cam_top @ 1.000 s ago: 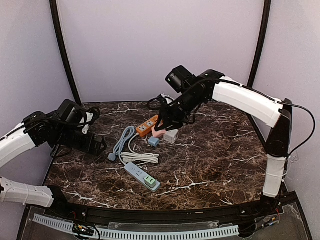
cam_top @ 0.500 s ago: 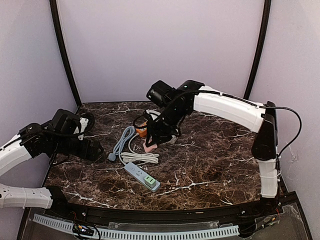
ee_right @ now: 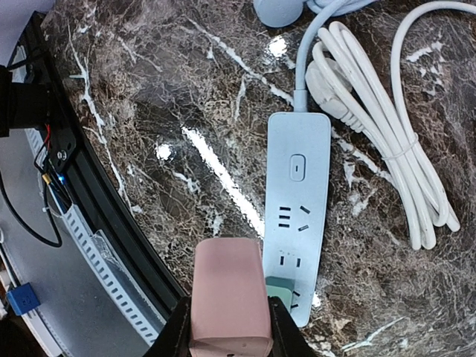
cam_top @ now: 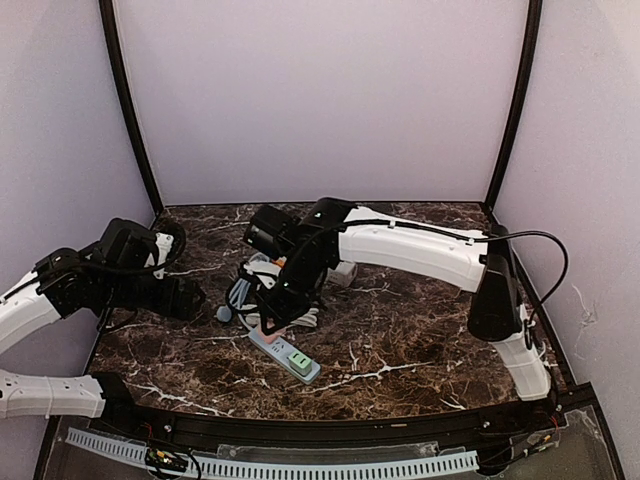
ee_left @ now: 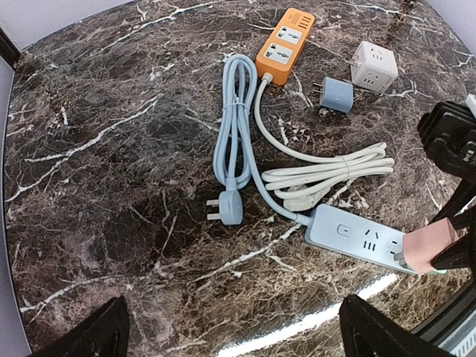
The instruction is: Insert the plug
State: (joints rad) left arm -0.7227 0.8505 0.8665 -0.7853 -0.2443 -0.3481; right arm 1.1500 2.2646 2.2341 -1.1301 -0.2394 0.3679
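While your right tool [ee_right: 227, 331] was clamped on the pink plug [ee_right: 229, 290], poised over the blue power strip [ee_right: 297, 186] on the table [cam_top: 420, 330], insertion was not yet done; your left tool [ee_left: 242, 331] stood empty, fingers apart.

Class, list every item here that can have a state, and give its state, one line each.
right gripper, shut on pink plug
pink plug, held over blue power strip, not seated
blue power strip, one socket filled by green plug, other sockets free
orange power strip, sockets empty
blue cable plug, unplugged, lying loose
white cable, coiled and tied
left gripper, open, holding nothing
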